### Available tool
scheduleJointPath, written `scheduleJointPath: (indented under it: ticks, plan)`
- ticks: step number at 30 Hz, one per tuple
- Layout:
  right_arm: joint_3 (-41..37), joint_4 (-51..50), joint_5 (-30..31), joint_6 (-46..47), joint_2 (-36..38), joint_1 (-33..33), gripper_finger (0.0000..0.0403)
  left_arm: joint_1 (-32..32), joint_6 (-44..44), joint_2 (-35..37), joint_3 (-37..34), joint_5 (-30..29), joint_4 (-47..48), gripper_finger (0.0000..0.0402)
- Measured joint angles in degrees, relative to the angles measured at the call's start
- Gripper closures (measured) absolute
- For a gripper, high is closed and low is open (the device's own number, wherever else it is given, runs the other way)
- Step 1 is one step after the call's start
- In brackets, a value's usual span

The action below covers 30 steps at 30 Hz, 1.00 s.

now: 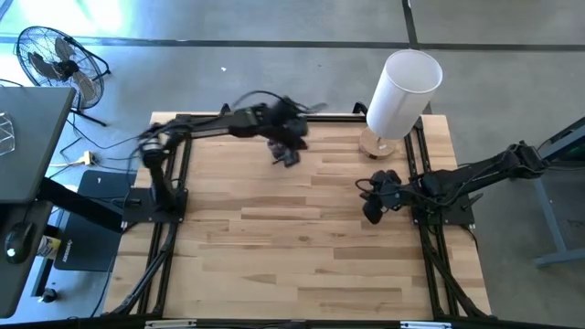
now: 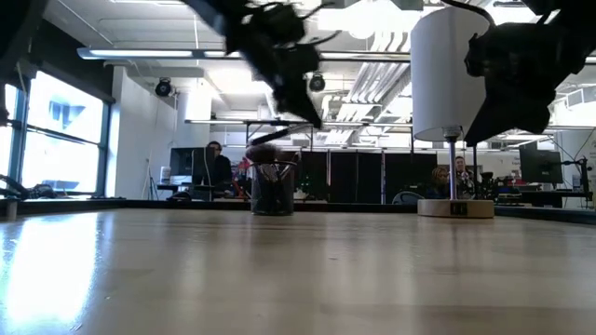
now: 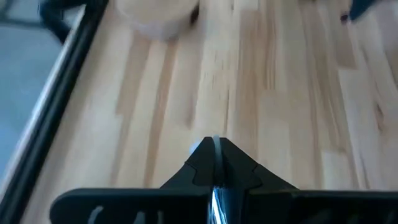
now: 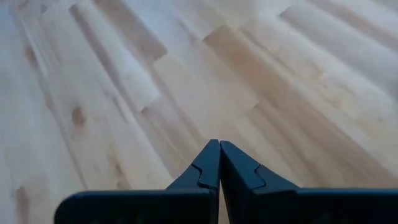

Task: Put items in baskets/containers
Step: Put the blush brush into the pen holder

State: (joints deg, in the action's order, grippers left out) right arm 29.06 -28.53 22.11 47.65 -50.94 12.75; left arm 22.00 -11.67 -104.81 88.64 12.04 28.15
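Note:
My left gripper [image 1: 289, 153] hangs above the far middle of the table, blurred, and is shut on a thin makeup brush [image 3: 214, 198]. The black wire-mesh cup [image 2: 273, 194] stands on the table at the far side with several brushes [image 2: 266, 154] upright in it. In the low view my left gripper [image 2: 310, 113] is above the cup and slightly to its right. In the high view the arm covers the cup. My right gripper [image 1: 373, 214] waits shut above the table's right side, with nothing in it [image 4: 219, 146]. My left gripper pinches the thin brush between its two fingers. A pale end [image 3: 214, 142] shows at the fingertips and a shiny stretch [image 3: 214, 200] farther back in the gap, so the brush lies along the fingers. The fingers slant down, and the brush is clear of the table.
A tall white cylinder [image 1: 403, 91] on a round wooden base [image 1: 382, 144] stands at the far right, close to both arms. Black frame rails [image 1: 174, 174] run along the table's left and right sides. Bare wood [image 1: 292, 256] fills the middle and near part. People sit in the room beyond [image 2: 216, 167].

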Motion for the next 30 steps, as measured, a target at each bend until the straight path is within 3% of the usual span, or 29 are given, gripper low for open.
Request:
scheduleJointPath:
  ticks: [2, 8, 11, 14, 18, 22, 30]
  plan:
    - [0.00, 0.23, 1.91, 0.39, 0.02, -0.04, 0.0401, 2.93, 0.77, 4.72, -7.53, 3.20, -6.65, 0.0400]
    - [0.00, 0.87, 9.48, 2.88, 0.00, -0.62, 0.0399, 9.88, 2.72, 17.73, -29.87, 11.24, -48.48, 0.0401]
    - [0.00, 1.95, 12.95, 3.36, 0.00, -1.77, 0.0401, 12.86, 3.26, 19.14, -39.64, 12.04, -71.13, 0.0401]
    - [0.00, 3.45, 15.89, 2.86, 0.00, -3.20, 0.0401, 16.74, 8.15, 18.69, -47.00, 14.28, -84.52, 0.0401]
    - [0.00, 4.96, 17.47, 1.46, 0.00, -5.21, 0.0399, 18.75, 9.05, 13.78, -51.14, 14.70, -94.42, 0.0402]
    - [0.00, 7.36, 16.79, 0.06, 0.00, -7.17, 0.0401, 19.73, 11.58, 8.53, -49.53, 18.78, -104.26, 0.0402]
    - [0.00, 12.98, 16.51, 0.25, 0.00, -9.96, 0.0401, 19.62, 12.28, 0.49, -47.10, 25.17, -105.98, 0.0401]
